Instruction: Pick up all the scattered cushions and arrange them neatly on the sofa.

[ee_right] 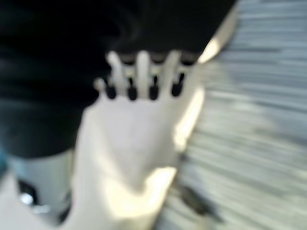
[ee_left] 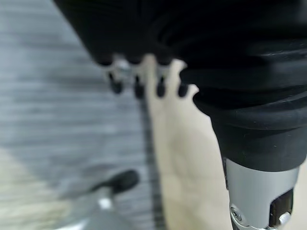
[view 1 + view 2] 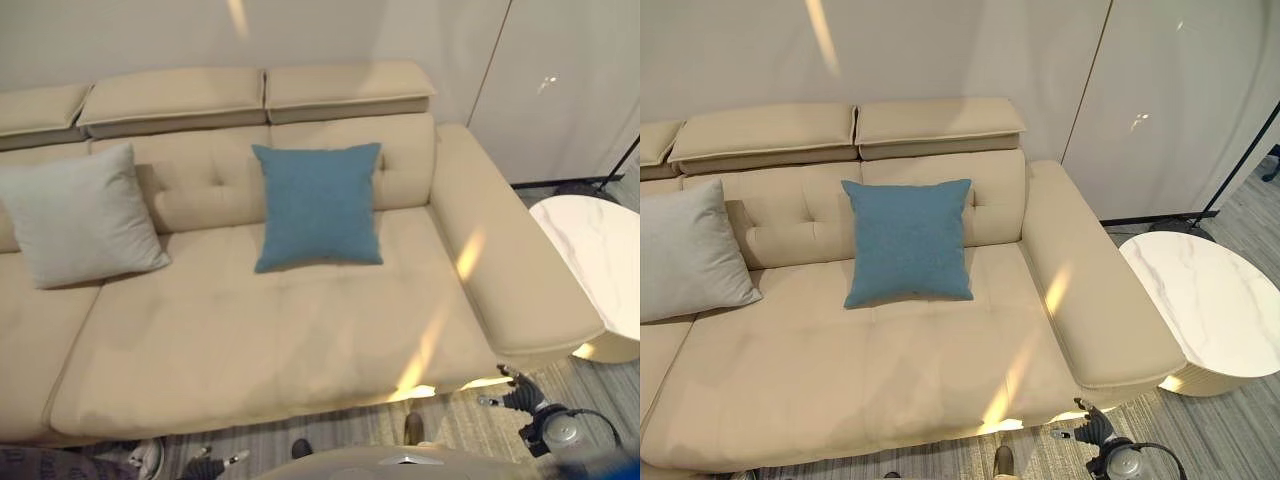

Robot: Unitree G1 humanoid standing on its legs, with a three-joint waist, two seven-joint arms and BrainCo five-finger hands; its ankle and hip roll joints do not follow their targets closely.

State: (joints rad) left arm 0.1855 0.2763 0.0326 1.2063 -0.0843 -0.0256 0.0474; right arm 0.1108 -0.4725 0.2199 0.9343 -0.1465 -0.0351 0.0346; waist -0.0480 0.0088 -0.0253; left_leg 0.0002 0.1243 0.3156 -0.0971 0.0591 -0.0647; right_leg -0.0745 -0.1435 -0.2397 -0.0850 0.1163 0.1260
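A beige sofa (image 3: 250,340) carries two cushions. The blue cushion (image 3: 318,205) stands upright against the backrest, near the sofa's right end, its lower edge on the seat. The grey cushion (image 3: 80,215) leans against the backrest toward the left end, tilted a little, well apart from the blue one. The front of the seat is bare. Three headrest pads top the backrest behind the cushions, and a wide armrest (image 3: 1095,300) closes the right end.

Beside that armrest stands a white marble-topped side table (image 3: 1210,295) with a rounded edge, on a grey striped floor (image 3: 1220,430). Pale walls rise behind the sofa.

The left robot hand (image 2: 144,76) hangs low over the floor by the sofa's front edge; in its wrist view the fingers (image 2: 137,88) point down in a straight row, released and holding nothing. The right robot hand (image 1: 141,79) shows in its own wrist view, blurred, its fingers (image 1: 144,72) likewise extended side by side with nothing between them; past them lie the pale sofa front and the striped floor. In the head views the right robot hand (image 3: 1095,425) sits just off the sofa's front right corner, above the floor.
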